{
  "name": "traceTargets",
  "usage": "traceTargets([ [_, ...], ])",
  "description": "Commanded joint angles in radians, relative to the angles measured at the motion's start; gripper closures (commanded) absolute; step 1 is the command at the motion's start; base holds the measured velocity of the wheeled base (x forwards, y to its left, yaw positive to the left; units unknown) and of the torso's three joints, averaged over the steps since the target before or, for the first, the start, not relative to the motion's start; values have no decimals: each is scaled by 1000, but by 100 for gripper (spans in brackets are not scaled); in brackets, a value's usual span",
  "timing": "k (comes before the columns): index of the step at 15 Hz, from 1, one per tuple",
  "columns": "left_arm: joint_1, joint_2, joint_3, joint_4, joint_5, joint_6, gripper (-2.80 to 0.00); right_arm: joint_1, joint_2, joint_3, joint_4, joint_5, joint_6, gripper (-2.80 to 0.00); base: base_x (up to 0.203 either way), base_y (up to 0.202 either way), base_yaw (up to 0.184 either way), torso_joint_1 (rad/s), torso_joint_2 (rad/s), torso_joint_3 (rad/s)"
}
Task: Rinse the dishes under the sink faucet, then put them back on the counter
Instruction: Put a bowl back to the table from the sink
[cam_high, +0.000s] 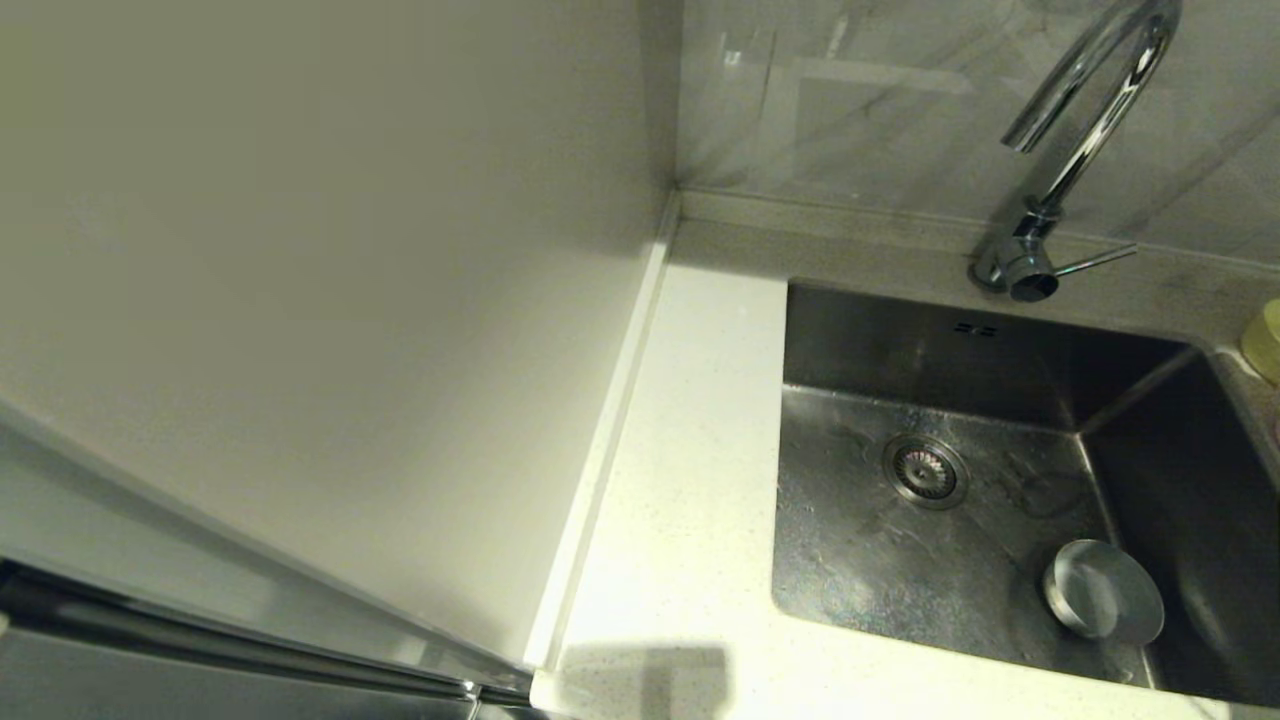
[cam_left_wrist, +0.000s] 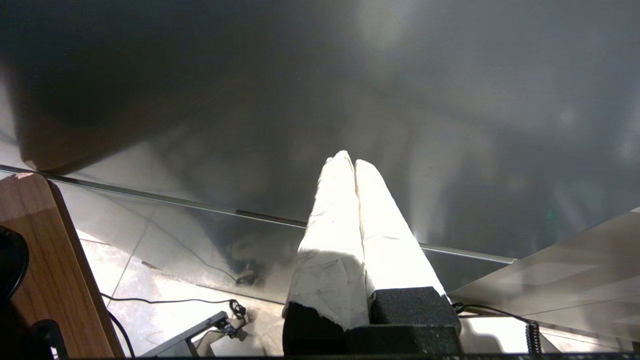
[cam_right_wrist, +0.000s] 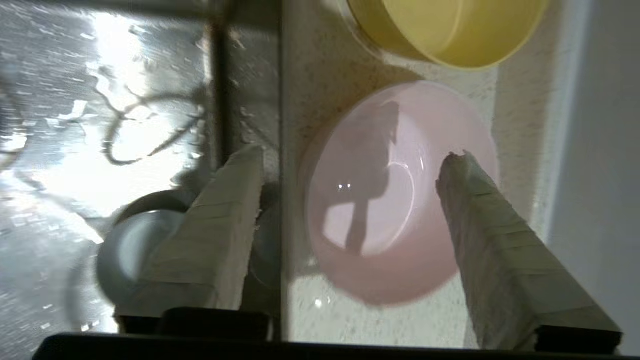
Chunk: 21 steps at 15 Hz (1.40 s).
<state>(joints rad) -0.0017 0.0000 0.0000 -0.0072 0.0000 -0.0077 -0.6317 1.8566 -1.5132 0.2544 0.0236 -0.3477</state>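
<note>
The grey-blue bowl lies in the sink near its front right corner, right of the drain strainer. In the right wrist view the pale pink bowl sits on the speckled counter beside the sink edge, with the yellow bowl just beyond it. My right gripper hangs open over the pink bowl; one finger is above the sink edge, the other at the bowl's far rim. The grey-blue bowl shows behind that first finger. My left gripper is shut on nothing, parked away from the sink.
The chrome faucet rises at the back right, its lever handle pointing right. Only an edge of the yellow bowl shows at the right border. A plain off-white side panel walls the counter strip left of the sink.
</note>
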Motion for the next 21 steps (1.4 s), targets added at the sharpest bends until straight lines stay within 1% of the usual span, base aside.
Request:
traceTargets([
  [1, 0, 0, 3, 0, 0, 0, 0, 1, -183, 80, 3, 82, -4, -280, 0, 0, 0, 0, 0, 0],
  [2, 0, 0, 3, 0, 0, 0, 0, 8, -255, 146, 4, 130, -8, -280, 0, 0, 0, 0, 0, 0],
  [3, 0, 0, 3, 0, 0, 0, 0, 33, -309, 218, 5, 163, -15, -280, 0, 0, 0, 0, 0, 0],
  [4, 0, 0, 3, 0, 0, 0, 0, 82, -344, 265, 9, 184, -20, -280, 0, 0, 0, 0, 0, 0],
  [5, 0, 0, 3, 0, 0, 0, 0, 132, -358, 286, 13, 189, -22, -280, 0, 0, 0, 0, 0, 0],
  [6, 0, 0, 3, 0, 0, 0, 0, 186, -369, 308, 16, 176, -22, -280, 0, 0, 0, 0, 0, 0],
  [7, 0, 0, 3, 0, 0, 0, 0, 242, -377, 338, 16, 141, -21, -280, 0, 0, 0, 0, 0, 0],
  [9, 0, 0, 3, 0, 0, 0, 0, 354, -380, 411, 17, 22, -19, -280, 0, 0, 0, 0, 0, 0],
  [10, 0, 0, 3, 0, 0, 0, 0, 397, -369, 450, 18, -36, -18, -280, 0, 0, 0, 0, 0, 0],
  [11, 0, 0, 3, 0, 0, 0, 0, 416, -342, 468, 18, -75, -18, -280, 0, 0, 0, 0, 0, 0],
  [12, 0, 0, 3, 0, 0, 0, 0, 422, -310, 476, 17, -94, -20, -280, 0, 0, 0, 0, 0, 0],
  [16, 0, 0, 3, 0, 0, 0, 0, 423, -190, 505, 18, -122, -23, -280, 0, 0, 0, 0, 0, 0],
  [19, 0, 0, 3, 0, 0, 0, 0, 420, -97, 498, 14, -152, -16, -280, 0, 0, 0, 0, 0, 0],
  [20, 0, 0, 3, 0, 0, 0, 0, 421, -65, 489, 13, -166, -15, -280, 0, 0, 0, 0, 0, 0],
  [21, 0, 0, 3, 0, 0, 0, 0, 424, -34, 484, 11, -202, -13, -280, 0, 0, 0, 0, 0, 0],
])
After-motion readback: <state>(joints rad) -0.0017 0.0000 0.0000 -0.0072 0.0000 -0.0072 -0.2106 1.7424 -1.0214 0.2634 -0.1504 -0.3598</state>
